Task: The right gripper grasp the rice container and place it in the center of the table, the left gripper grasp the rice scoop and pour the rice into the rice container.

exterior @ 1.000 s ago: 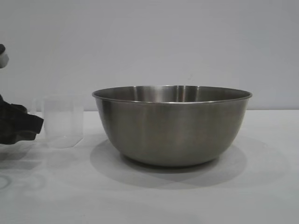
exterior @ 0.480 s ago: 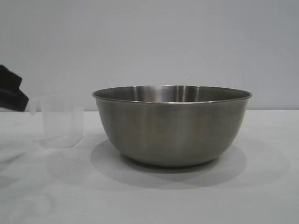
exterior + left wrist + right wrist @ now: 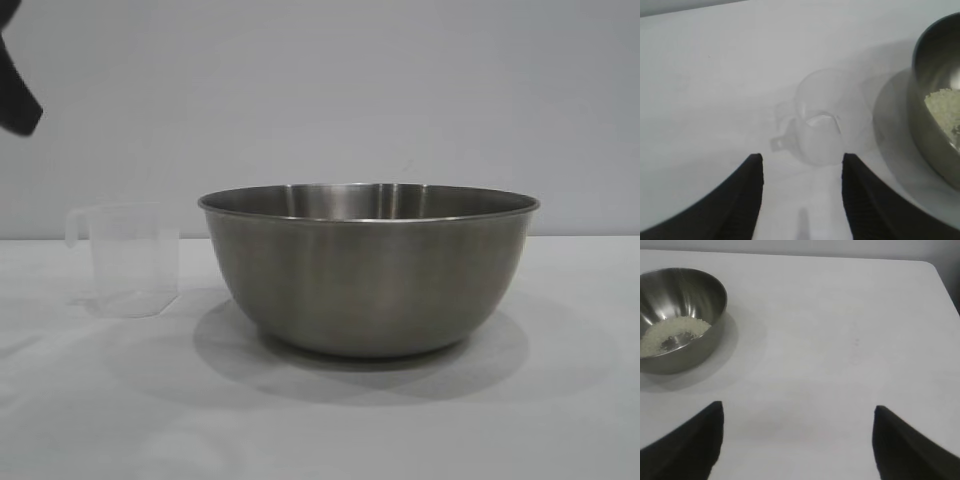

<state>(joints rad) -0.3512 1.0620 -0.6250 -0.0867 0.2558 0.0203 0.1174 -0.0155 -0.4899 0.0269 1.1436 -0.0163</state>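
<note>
The rice container (image 3: 370, 270), a large steel bowl, stands on the middle of the white table (image 3: 560, 400). A heap of off-white rice (image 3: 945, 107) lies in its bottom, also seen in the right wrist view as rice (image 3: 672, 332) in the bowl (image 3: 680, 315). The rice scoop (image 3: 130, 262), a clear plastic cup with a loop handle, stands upright to the left of the bowl and looks empty. My left gripper (image 3: 802, 157) hangs open above and in front of the scoop (image 3: 822, 120), holding nothing; only its dark edge (image 3: 15, 90) shows at the exterior view's top left. My right gripper (image 3: 798, 406) stands wide open over bare table, away from the bowl.
The table's rounded far corner (image 3: 935, 267) shows in the right wrist view. A plain grey wall (image 3: 400, 90) runs behind the table.
My left gripper has risen from beside the scoop's handle to the top left corner of the exterior view. The scoop stays standing on the table. The bowl has not moved.
</note>
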